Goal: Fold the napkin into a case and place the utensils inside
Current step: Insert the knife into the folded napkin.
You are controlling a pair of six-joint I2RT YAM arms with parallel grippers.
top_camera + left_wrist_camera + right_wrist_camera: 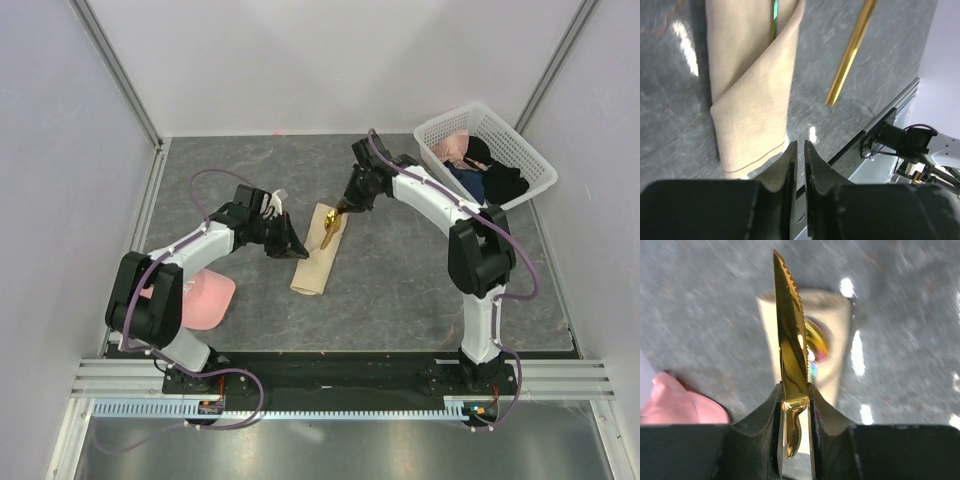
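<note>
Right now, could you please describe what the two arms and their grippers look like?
The left arm and right arm are white with black joints, each carrying a purple cable. The left gripper and right gripper have dark, wedge-shaped fingers.

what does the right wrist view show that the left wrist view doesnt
Only the right wrist view: the right claw clamped on the knife, the blade's serrated edge, the spoon's bowl seen against the napkin, and a pink cap at lower left. Only the left wrist view: the left claw, jaws slightly parted at the napkin's near end, and the spoon's green handle tucked in the fold. Both: the folded napkin and the knife held above the table.
</note>
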